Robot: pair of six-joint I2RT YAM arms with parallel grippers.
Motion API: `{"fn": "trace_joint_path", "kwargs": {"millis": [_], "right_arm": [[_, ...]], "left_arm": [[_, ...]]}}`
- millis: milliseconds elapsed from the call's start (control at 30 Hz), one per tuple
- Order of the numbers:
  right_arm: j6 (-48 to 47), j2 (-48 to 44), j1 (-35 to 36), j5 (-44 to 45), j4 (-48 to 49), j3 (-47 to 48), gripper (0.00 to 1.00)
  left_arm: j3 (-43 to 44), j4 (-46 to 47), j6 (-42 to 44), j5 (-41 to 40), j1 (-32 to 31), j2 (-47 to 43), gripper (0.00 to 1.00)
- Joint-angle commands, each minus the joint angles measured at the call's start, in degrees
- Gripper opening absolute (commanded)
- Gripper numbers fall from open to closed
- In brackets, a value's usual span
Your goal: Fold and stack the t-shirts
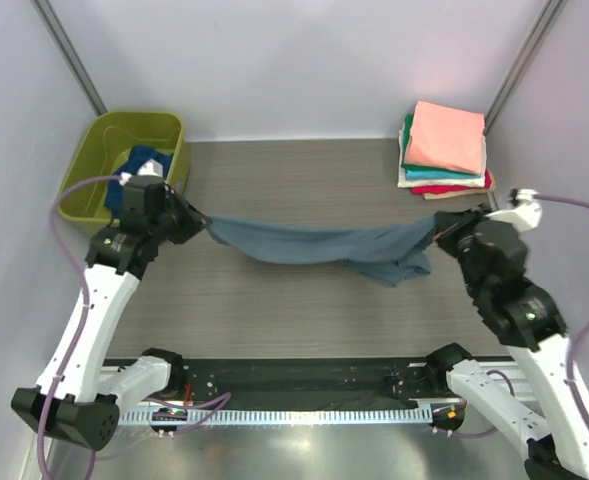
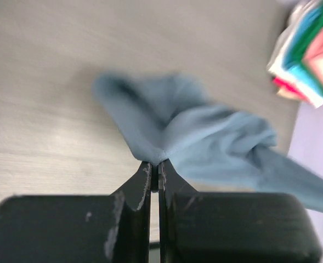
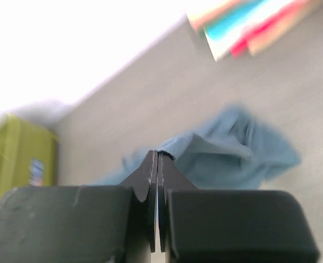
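Closest to me, my left fingers are pressed together with only a thin pinch of the grey-blue t-shirt caught at their very tips. My right fingers are just as tightly closed on another small nip of the same cloth. That is my first worry: both holds are on so little fabric that a tug from either arm could, I judge, pull an edge free and drop that end in a heap. The shirt hangs between my two arms across the middle of the table, stretched fairly straight on the left side but bunched and twisted into a drooping lump near the right fingers. So I doubt I hold two matching corners. If I lay it down like this it would likely land creased, with a sleeve or hem folded under, and any fold made on top would come out crooked. I cannot tell whether the lump touches the table; if it does, dragging it would roll it up further. Farther off, the stack of folded t-shirts sits at the far right corner, near my right arm, and a wide swing on that side could knock it askew. At the far left stands the olive-green tub with a navy t-shirt inside, close beside my left wrist, which could catch its rim if I pull back.
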Motion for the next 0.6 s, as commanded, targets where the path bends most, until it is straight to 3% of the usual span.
{"fn": "trace_joint_path", "kwargs": {"millis": [0, 200, 367, 567], "right_arm": [[-6.6, -1.5, -0.2, 6.7, -2.4, 13.3, 0.01], [-12.2, -2.3, -0.2, 12.4, -6.9, 32.8, 0.01], [-17.6, 0.1, -0.2, 12.6, -12.2, 50.2, 0.01], [-23.1, 11.1, -0.2, 8.9, -16.6, 70.0, 0.01]], "left_arm": [[10.3, -7.9, 3.9, -7.5, 0.0, -2.9, 0.0], [33.3, -17.0, 7.6, -9.4, 0.0, -3.0, 0.0], [47.5, -22.3, 8.4, -7.4, 0.0, -1.6, 0.0], [63.4, -27.1, 9.3, -5.1, 0.0, 3.7, 0.01]]}}
